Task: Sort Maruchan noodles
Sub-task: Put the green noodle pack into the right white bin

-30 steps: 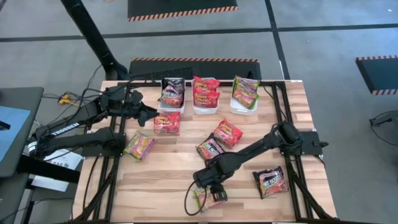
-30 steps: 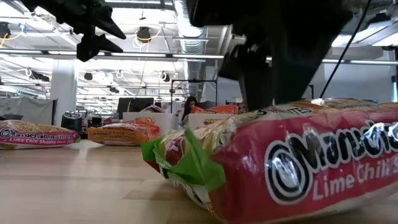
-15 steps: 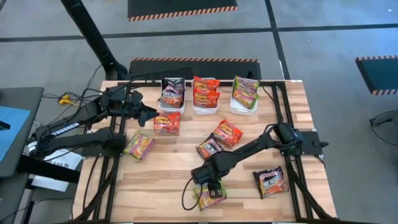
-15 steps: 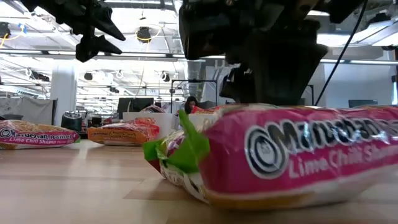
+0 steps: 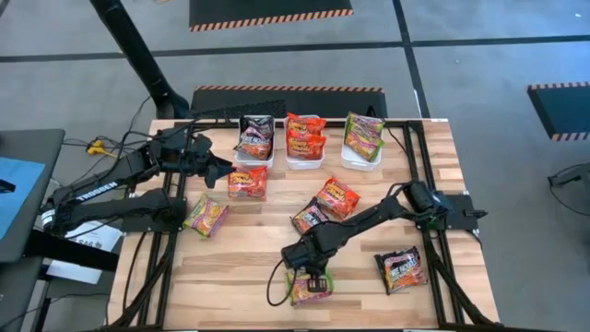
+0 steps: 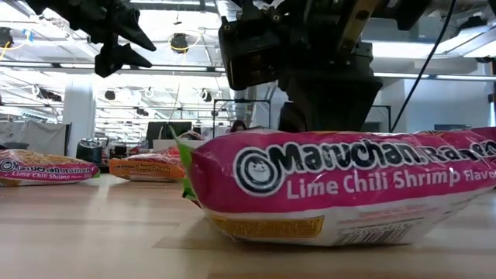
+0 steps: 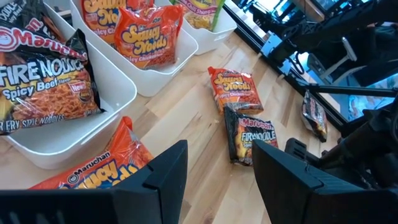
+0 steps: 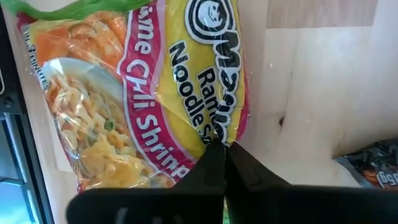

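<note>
Maruchan packets lie spread over the wooden desk (image 5: 240,263), w/ some already in three white bins (image 5: 305,159) along the far edge. Going L to R: left gripper (image 5: 224,169) hovers above desk near the far-left side, fingers (image 7: 158,180) apart and holding nothing, just beside an orange packet (image 5: 248,182) lying flat in front of the bins. A lime chili shrimp packet (image 5: 206,217) sits near the desk's left edge, closer to the front. Left bin holds a dark Fire Noodle packet (image 5: 255,136), mid bin orange ones (image 5: 304,136), right bin a green-yellow one (image 5: 363,134). Mid-desk, a dark packet (image 5: 310,219) and an orange one (image 5: 338,197) lie touching. Right gripper (image 5: 312,279) is down at the front edge, fingers (image 8: 214,165) pinched shut on the edge of a second lime chili shrimp packet (image 6: 341,186), which rests on the desk. Far R near the front, another dark packet (image 5: 400,269) lies alone.
</note>
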